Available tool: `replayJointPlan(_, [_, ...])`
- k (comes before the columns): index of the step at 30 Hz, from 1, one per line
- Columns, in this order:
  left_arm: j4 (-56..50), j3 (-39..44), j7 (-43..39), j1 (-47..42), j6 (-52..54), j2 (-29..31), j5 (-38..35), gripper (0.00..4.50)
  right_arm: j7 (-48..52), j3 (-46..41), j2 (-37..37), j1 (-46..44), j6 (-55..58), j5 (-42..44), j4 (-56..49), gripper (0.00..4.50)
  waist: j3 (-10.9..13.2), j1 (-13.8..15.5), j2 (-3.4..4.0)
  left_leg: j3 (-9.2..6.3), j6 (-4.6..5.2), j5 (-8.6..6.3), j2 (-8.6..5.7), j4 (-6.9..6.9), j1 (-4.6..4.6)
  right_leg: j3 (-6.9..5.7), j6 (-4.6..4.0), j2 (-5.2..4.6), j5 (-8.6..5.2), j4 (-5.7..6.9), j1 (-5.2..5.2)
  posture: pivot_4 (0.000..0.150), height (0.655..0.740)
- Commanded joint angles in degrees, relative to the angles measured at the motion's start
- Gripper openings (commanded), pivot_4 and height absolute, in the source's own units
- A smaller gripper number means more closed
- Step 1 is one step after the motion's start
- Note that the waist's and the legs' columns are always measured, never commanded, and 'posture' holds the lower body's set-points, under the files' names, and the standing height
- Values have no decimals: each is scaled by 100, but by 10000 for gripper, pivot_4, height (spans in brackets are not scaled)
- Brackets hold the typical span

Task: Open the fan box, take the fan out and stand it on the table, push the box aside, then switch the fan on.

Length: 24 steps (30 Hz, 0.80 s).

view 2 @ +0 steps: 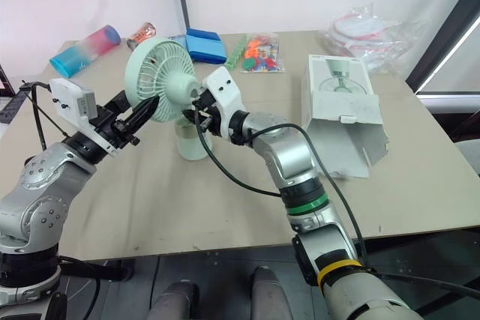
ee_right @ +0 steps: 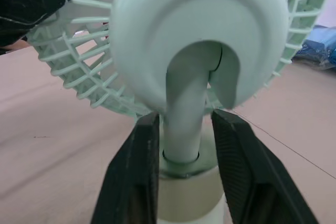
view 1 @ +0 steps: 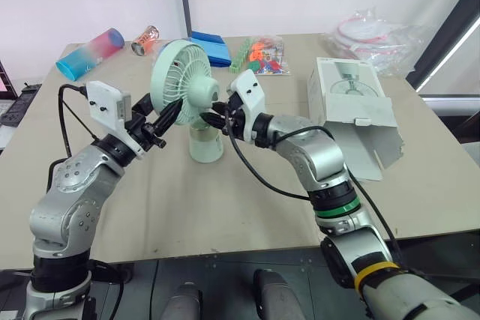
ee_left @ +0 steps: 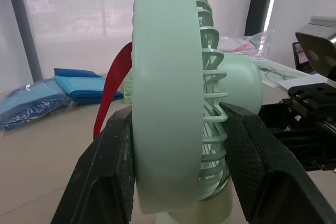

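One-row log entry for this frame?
fan: out, standing on table | left claw: shut on fan head | right claw: at fan neck | box: open, at robot's right

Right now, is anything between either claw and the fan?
Nothing visible is in the way. The left claw is clamped across the head of the fan, and the right claw straddles its neck just above the base. The fan box lies open on the table to the robot's right, apart from the fan.
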Motion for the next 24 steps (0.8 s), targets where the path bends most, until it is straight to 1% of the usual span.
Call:
replayJointPlan(1, [-247,179,-51,-120,-254,12,-20,18967,41,-88,63,-152,11,119,-222,14887,0,0,0,0,0,0,0,0,0,0,0,0,0,0,-1,1500,7400])
replayJointPlan(17, [-287,132,-30,-176,-218,-35,-28,18967,6,-77,103,-170,-13,90,-91,14887,0,-1,0,0,0,0,0,0,0,0,0,0,0,1,-1,1500,7400])
replayJointPlan(21, [-323,106,-7,-157,-212,-59,-22,18967,-18,-103,142,-165,9,114,-67,3850,0,-1,0,0,0,0,0,0,0,0,0,0,0,1,0,1500,7400])
replayJointPlan(22, [-331,103,-4,-152,-210,-64,-21,18967,-17,-109,148,-162,17,118,-65,2946,0,-1,0,0,0,0,0,0,0,0,-1,0,0,1,0,1500,7400])
replayJointPlan(24, [-342,114,13,-149,-193,-77,-42,18967,-7,-113,161,-162,18,120,-55,2946,0,-2,0,0,0,0,0,0,0,0,-1,0,0,2,-1,1500,7400])
